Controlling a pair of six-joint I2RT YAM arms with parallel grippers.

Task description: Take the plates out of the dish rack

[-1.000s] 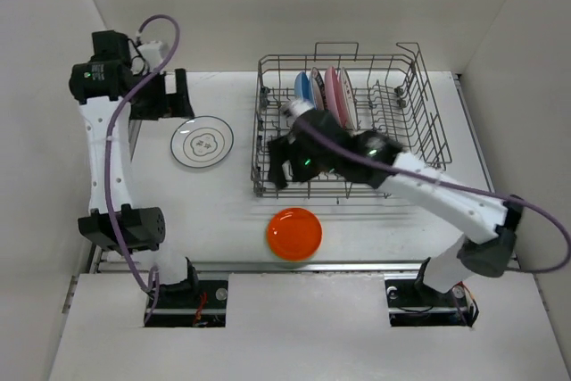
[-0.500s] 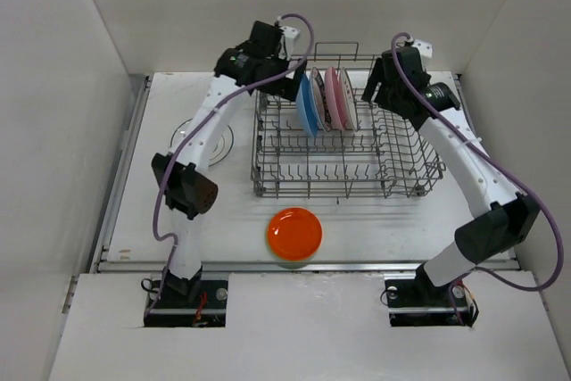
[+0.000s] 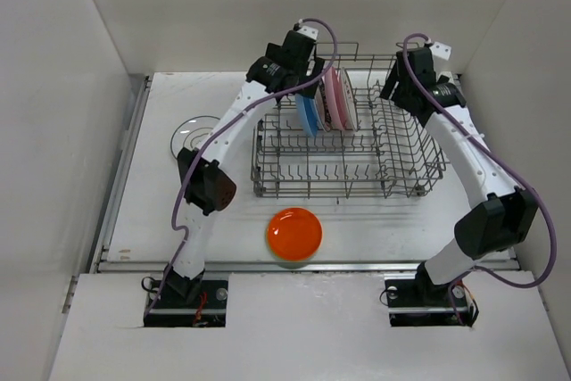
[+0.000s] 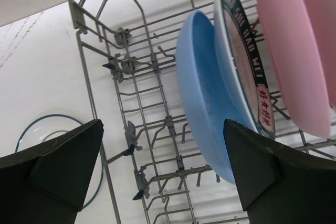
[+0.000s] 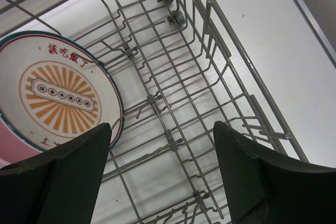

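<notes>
The grey wire dish rack (image 3: 343, 192) stands at the back middle of the table. A blue plate (image 3: 308, 115) and pink plates (image 3: 337, 100) stand upright in it. My left gripper (image 3: 287, 95) hangs open and empty over the rack's back left; in the left wrist view (image 4: 163, 129) the blue plate (image 4: 205, 103), a dark-rimmed plate (image 4: 244, 72) and a pink plate (image 4: 291, 51) stand to its right. My right gripper (image 3: 401, 91) is open and empty over the rack's back right (image 5: 163, 129), beside the plate with the orange centre (image 5: 58, 93).
An orange plate (image 3: 294, 233) lies on the table in front of the rack. A white plate with dark rings (image 3: 192, 136) lies left of the rack, partly hidden by my left arm. White walls close in the table on three sides.
My left arm has swung from the ringed plate at the left to the rack's back left. My right arm has moved from the rack's front left to its back right.
</notes>
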